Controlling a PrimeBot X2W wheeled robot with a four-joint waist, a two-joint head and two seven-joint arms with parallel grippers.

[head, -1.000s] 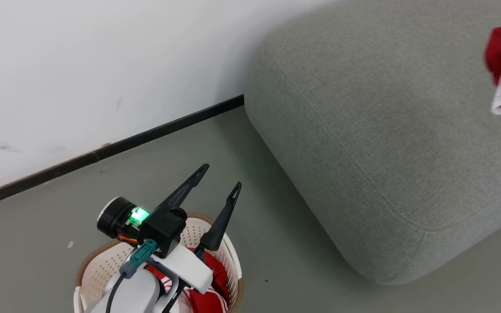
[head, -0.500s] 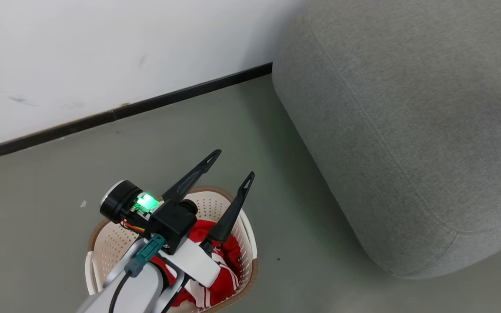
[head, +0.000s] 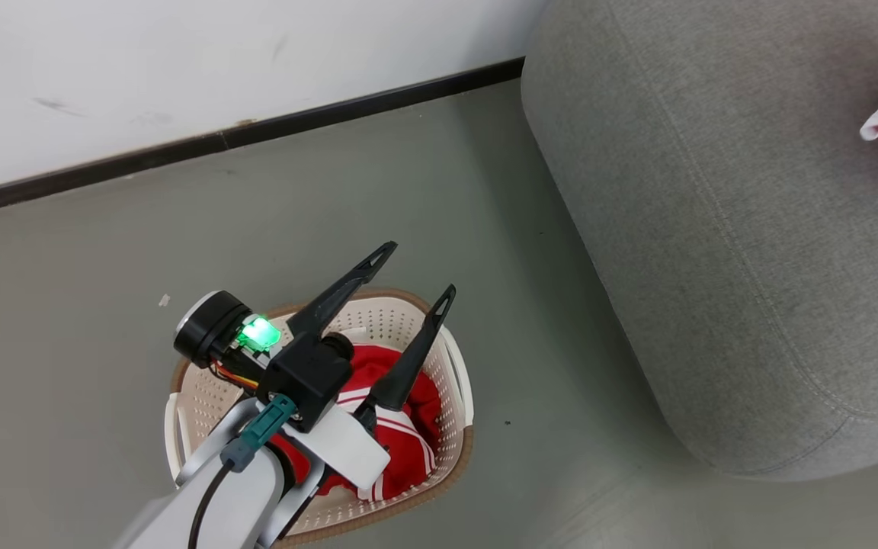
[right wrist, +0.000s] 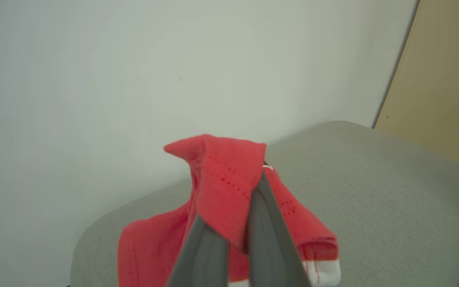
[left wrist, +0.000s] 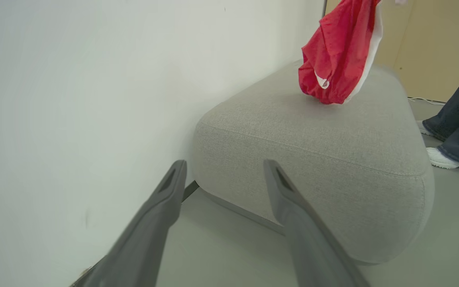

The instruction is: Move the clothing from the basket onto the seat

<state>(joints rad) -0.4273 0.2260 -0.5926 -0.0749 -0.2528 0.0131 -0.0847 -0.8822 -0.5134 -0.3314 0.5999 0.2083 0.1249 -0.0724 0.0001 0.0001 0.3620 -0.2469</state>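
The right gripper (right wrist: 237, 199), closed on a red garment (right wrist: 221, 171), holds it over the seat (right wrist: 373, 191) (the hem seems to touch it). The fabric drapes over one finger, so it may snag on release. The left gripper (head: 420, 268), fingers wide and empty, hovers above the clothing (head: 401, 450) in the basket (head: 378, 324).

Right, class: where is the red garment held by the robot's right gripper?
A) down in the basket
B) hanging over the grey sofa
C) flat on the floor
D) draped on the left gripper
B: the right gripper is shut on the red garment, hanging above the sofa.
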